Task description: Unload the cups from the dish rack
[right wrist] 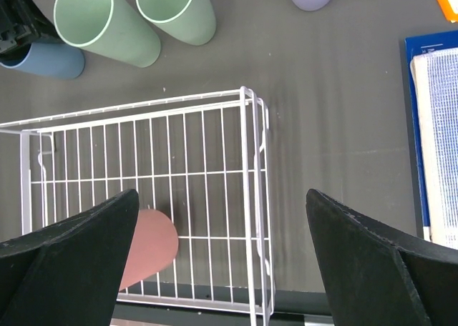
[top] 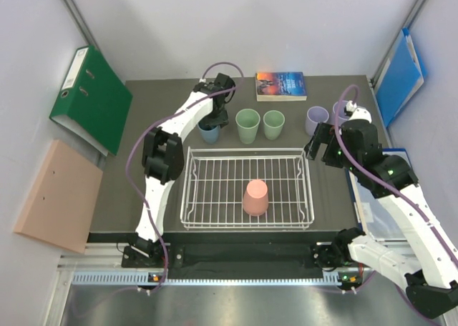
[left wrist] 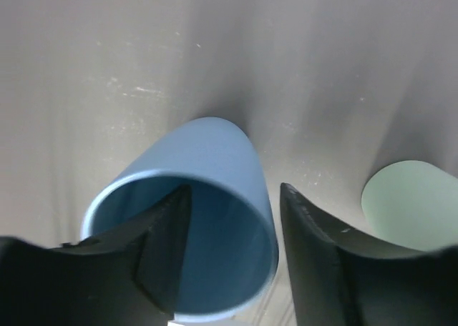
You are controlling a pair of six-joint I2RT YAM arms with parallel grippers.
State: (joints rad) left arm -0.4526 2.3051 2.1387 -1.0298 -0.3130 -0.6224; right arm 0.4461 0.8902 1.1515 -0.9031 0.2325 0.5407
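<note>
The white wire dish rack (top: 193,190) stands mid-table and holds one salmon pink cup (top: 255,197), upside down. Behind the rack stand a light blue cup (top: 209,131), two light green cups (top: 247,124) (top: 273,124) and two lavender cups (top: 316,120) (top: 340,110). My left gripper (left wrist: 236,190) is open at the blue cup (left wrist: 207,161), one finger inside it and one outside its wall. My right gripper (right wrist: 222,226) is open and empty above the rack's right edge (right wrist: 247,169), with the salmon cup (right wrist: 150,247) to its lower left.
A book (top: 280,85) lies behind the cups. A green binder (top: 91,97) and a pink board (top: 57,194) lie at the left. A blue folder (top: 401,76) leans at the back right. A blue pad with papers (right wrist: 436,126) lies right of the rack.
</note>
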